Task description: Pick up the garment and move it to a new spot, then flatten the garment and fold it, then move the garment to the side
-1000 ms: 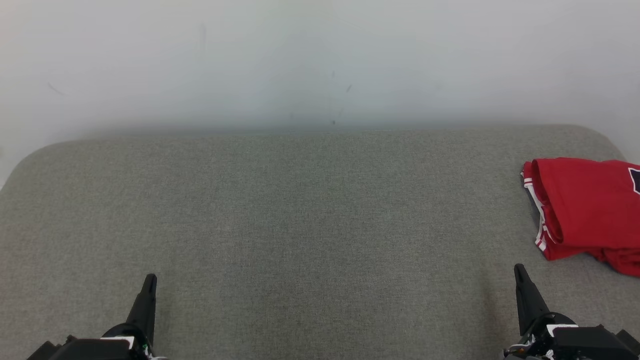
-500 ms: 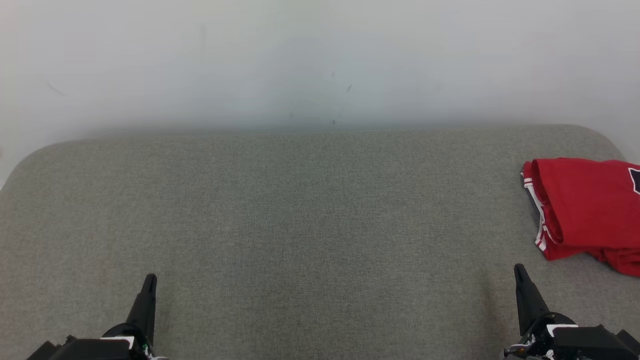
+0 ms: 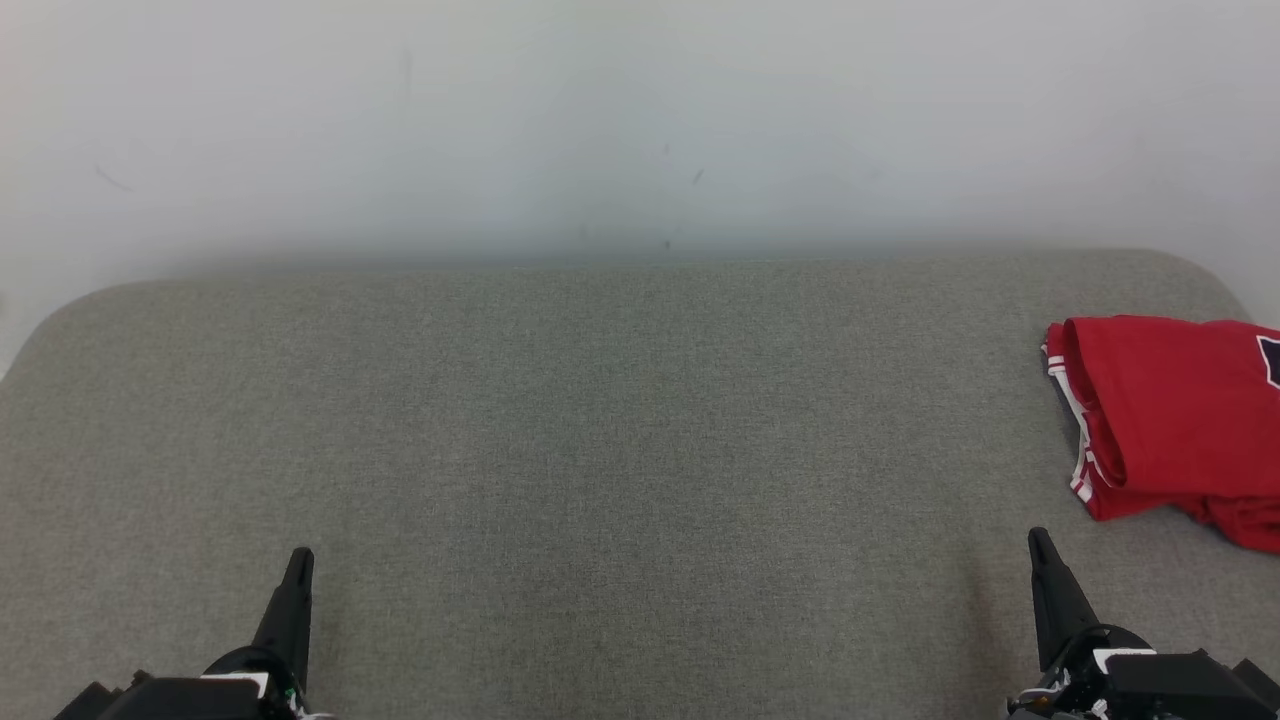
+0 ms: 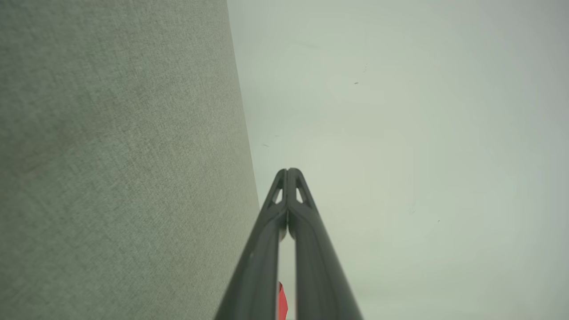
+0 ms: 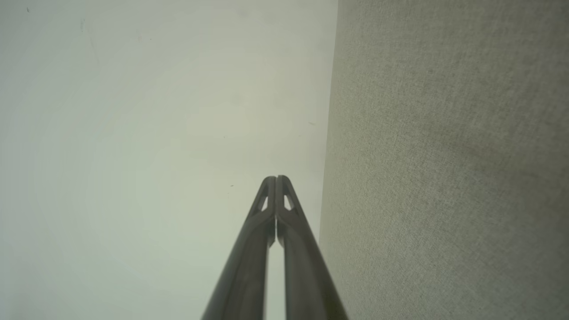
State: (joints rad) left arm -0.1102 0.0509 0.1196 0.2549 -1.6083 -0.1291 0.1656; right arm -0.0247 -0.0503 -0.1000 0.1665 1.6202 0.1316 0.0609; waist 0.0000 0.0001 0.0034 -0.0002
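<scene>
The garment (image 3: 1175,425) is red with white-striped trim and lies folded at the right edge of the grey fabric surface (image 3: 620,420), partly cut off by the frame. A red sliver of the garment (image 4: 282,302) peeks between the fingers in the left wrist view. My left gripper (image 3: 297,560) rests at the lower left, shut and holding nothing. At the lower right, my right gripper (image 3: 1038,545) is shut and holds nothing, a short way in front of the garment. Both wrist views show the left gripper (image 4: 288,170) and right gripper (image 5: 276,178) with tips pressed together.
A pale wall (image 3: 640,120) rises behind the surface's far edge. The surface has rounded far corners, and the wide grey stretch between the grippers and leftward carries nothing.
</scene>
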